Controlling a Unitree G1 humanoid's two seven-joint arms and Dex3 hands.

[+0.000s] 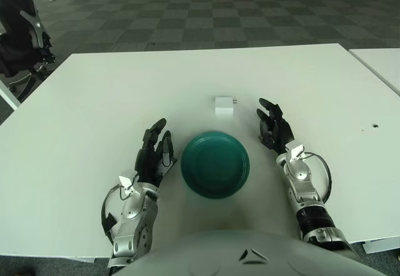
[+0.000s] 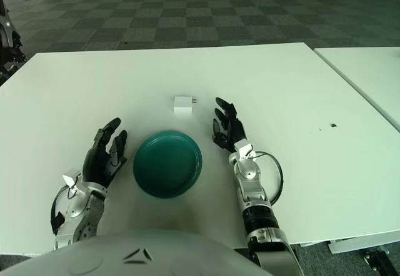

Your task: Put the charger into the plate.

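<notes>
A small white charger (image 1: 224, 105) lies on the white table (image 1: 125, 88), just beyond a round teal plate (image 1: 215, 164). The plate is empty and sits near the table's front edge, between my two hands. My right hand (image 1: 273, 126) hovers just above the table to the right of the plate, fingers spread and empty, a little right of and nearer than the charger. My left hand (image 1: 154, 151) hovers to the left of the plate, fingers spread and empty.
A second white table (image 1: 381, 64) stands at the right, with a gap between. A black office chair (image 1: 22, 32) stands at the far left. Dark checkered carpet lies beyond the table.
</notes>
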